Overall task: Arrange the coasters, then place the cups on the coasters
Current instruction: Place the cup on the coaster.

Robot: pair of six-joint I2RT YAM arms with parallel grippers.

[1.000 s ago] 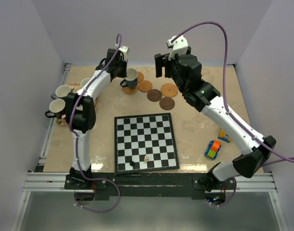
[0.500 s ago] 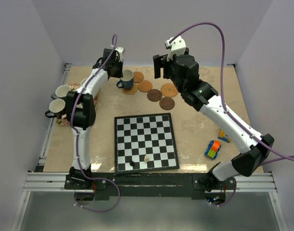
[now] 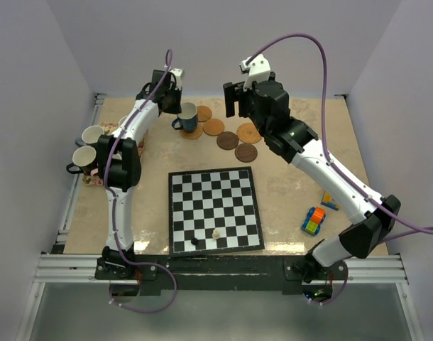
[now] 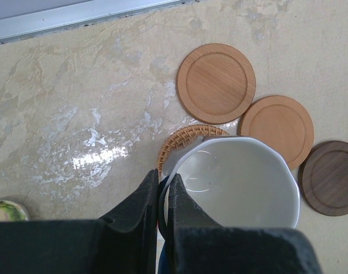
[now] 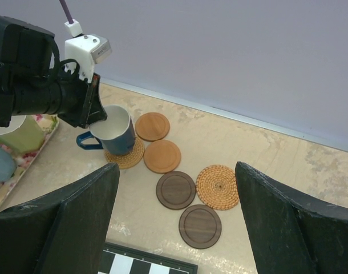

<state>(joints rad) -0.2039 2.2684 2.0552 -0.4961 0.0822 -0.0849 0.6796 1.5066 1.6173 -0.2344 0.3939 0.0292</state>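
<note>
The left arm reached to the far side of the worktop [image 3: 287, 206], its gripper [image 4: 162, 184] clamped on the rim of the dark blue cup [image 4: 237, 191]. The cup sat over a woven coaster [image 4: 185, 137], close to the back edge and touching-near two tan coasters [image 4: 216, 83]. The right arm arched high, its gripper [image 5: 178, 225] spread wide and empty above the other coasters [image 5: 175, 189]. Bare worktop lay between these and the chessboard [image 3: 214, 209].

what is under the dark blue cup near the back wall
A woven coaster lies under the dark blue cup. Only its edge shows past the cup; its middle is covered, and contact between them cannot be seen.
</note>
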